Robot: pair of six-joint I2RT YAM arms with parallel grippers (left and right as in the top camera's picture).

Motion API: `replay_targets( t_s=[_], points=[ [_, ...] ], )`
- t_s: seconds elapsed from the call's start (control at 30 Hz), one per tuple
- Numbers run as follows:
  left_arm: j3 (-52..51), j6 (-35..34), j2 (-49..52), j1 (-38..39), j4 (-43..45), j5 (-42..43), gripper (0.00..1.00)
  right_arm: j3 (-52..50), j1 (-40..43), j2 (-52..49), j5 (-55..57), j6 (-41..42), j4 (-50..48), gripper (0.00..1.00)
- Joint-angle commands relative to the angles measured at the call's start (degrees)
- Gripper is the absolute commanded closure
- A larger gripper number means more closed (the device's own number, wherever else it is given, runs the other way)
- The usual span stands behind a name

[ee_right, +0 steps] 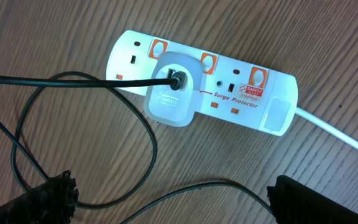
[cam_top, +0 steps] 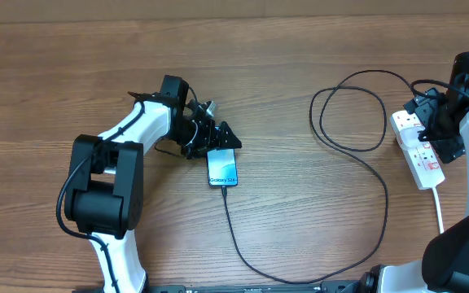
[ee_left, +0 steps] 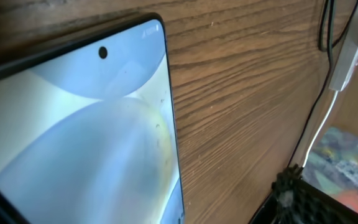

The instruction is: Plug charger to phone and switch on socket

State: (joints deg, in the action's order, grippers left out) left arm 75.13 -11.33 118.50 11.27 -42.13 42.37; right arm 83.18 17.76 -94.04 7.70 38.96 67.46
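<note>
The phone [cam_top: 222,168] lies flat on the table with its light-blue screen up. It fills the left of the left wrist view [ee_left: 86,143]. My left gripper [cam_top: 216,140] is open at the phone's far end, just above it, and holds nothing. The charger cable [cam_top: 233,236] meets the phone's near end, runs right along the table's front, loops, and ends in a white adapter [ee_right: 168,93] plugged into the socket [ee_right: 241,93]. The socket [cam_top: 418,150] has orange-red switches. My right gripper [ee_right: 173,199] is open and empty above the socket, with cable lying on the table beneath it.
The cable forms a wide loop [cam_top: 348,106] in the middle right of the table. The socket's thick white cord [cam_top: 440,207] runs toward the front right edge. My left arm's base [cam_top: 156,287] stands at the front left.
</note>
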Motion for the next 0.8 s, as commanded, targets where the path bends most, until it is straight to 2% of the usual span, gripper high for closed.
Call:
replay_targets(
  t_s=[0.0,0.07,0.27,0.43,0.77],
  points=[
    [-2.0,-1.6,2.8,-0.4,-1.1,-13.0,0.08,0.0,0.3,0.6,-0.1,-0.4,-0.1,0.0],
    [-2.0,-2.1,2.8,-0.4,-1.2,-13.6,0.05,0.0,0.3,0.6,-0.1,-0.4,-0.1,0.0],
    [-2.0,-2.0,2.8,-0.4,-1.4,-16.7,0.04,0.0,0.3,0.6,-0.1,-0.4,-0.2,0.0],
    [-2.0,-4.2,2.8,-0.4,-2.3,-23.3,0.0,0.0,0.3,0.6,-0.1,-0.2,-0.4,0.0],
    [0.7,-5.3,2.0,-1.6,-4.5,-23.7,0.0,0.0,0.3,0.6,-0.3,0.2,-2.3,0.0]
  ],
)
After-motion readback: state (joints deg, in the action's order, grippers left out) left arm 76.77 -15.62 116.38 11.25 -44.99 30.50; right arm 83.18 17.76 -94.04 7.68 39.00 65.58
